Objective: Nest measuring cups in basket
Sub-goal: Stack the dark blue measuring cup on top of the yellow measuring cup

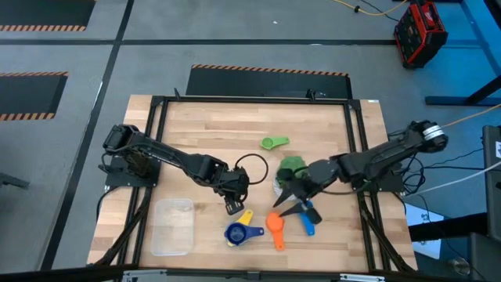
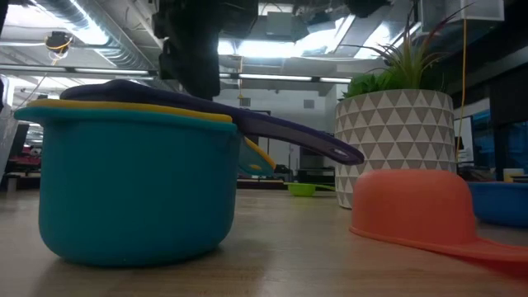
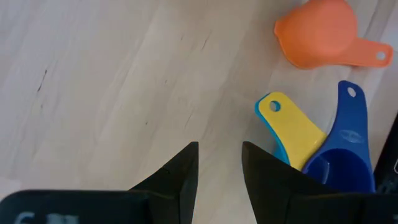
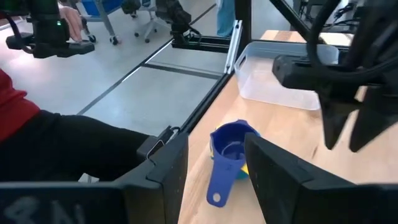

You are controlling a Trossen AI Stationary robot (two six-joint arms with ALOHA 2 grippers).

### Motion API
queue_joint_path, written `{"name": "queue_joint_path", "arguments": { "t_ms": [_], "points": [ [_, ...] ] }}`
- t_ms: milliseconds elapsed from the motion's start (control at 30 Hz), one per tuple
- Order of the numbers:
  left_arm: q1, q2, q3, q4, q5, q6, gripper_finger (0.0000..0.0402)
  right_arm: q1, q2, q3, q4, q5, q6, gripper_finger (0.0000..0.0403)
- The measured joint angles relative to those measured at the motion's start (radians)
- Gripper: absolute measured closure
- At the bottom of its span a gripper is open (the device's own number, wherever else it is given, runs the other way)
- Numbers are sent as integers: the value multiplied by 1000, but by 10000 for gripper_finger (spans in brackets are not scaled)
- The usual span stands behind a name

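Bright ceiling lights (image 2: 272,45) glare across the upper low view — the near teal cup (image 2: 132,186) looms large, soft-edged; overhead, shadows on the table (image 1: 203,133) stay faint.

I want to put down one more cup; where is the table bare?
Bare wood lies behind the green measuring cup, and between the basket and the table's left edge. Crowded: the front middle, around the stacked cups, orange cup and potted plant.

Six measuring cups (image 1: 275,229) are counted around the one potted plant (image 1: 291,167), plus one basket (image 1: 172,225) nearby.
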Motion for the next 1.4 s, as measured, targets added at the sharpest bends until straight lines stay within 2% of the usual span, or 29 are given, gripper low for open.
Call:
{"name": "queue_joint_path", "arguments": {
  "t_ms": [233,533,767,1167,1400],
  "points": [
    [-13,0,0,4,-22,0,286,62,131,0,187,11,33,240],
    [-70,0,0,16,-178,-1,286,183,281,0,328,176,59,240],
    [-105,64,0,61,-222,-27,286,249,392,1,417,251,133,240],
    [-122,187,0,100,-229,-54,286,282,583,117,428,274,157,240],
    [-122,211,-1,114,-201,-53,286,282,641,138,376,287,187,240]
  ]
}}
